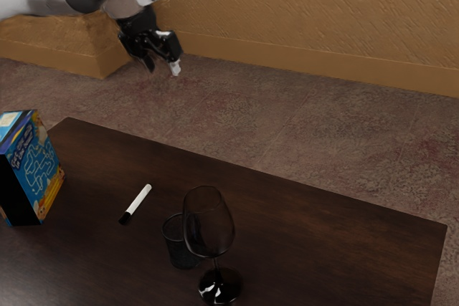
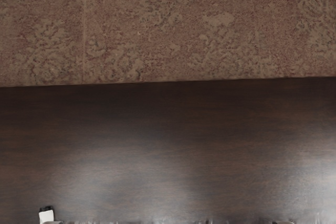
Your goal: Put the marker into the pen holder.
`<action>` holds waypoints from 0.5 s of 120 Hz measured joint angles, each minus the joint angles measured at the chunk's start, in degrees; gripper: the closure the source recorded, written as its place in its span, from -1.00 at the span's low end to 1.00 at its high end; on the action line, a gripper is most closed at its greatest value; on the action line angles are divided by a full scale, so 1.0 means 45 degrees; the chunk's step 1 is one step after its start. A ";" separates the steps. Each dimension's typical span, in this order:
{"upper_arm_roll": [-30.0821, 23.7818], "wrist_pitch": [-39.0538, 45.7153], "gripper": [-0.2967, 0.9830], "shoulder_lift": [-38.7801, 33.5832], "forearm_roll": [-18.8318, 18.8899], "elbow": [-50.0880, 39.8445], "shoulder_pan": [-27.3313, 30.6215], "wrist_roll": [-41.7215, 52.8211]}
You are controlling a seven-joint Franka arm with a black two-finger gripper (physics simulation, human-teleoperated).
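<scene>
Fingers (image 1: 174,68) of the gripper (image 1: 162,70): wide apart, nothing between them, held above the level of the table (image 1: 323,213) and beyond its far edge in the exterior view. Marker (image 1: 135,204): lying flat on the table, between the box (image 1: 39,170) and the pen holder (image 1: 175,249), outside the holder and touching neither. Pen holder: upright. Glass (image 1: 219,231): upright, near the pen holder and partly overlapping it in the exterior view; contact cannot be determined.
</scene>
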 joint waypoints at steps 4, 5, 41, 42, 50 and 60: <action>0.0069 -0.0655 -0.28 -0.0220 -0.0010 0.0542 -0.0488 -0.0049; 0.0090 -0.0799 -0.29 -0.0253 -0.0007 0.0635 -0.0613 -0.0060; 0.1956 0.2337 -0.47 -0.1666 0.1358 -0.8722 0.0094 -0.0353; 0.1961 0.2519 -0.48 -0.1521 0.1385 -0.8795 0.0104 -0.0358; 0.1973 0.3793 -0.49 -0.0593 0.1537 -0.8917 0.0070 -0.0394; 0.1919 0.4892 -0.50 0.0377 0.1628 -0.8356 0.0016 -0.0436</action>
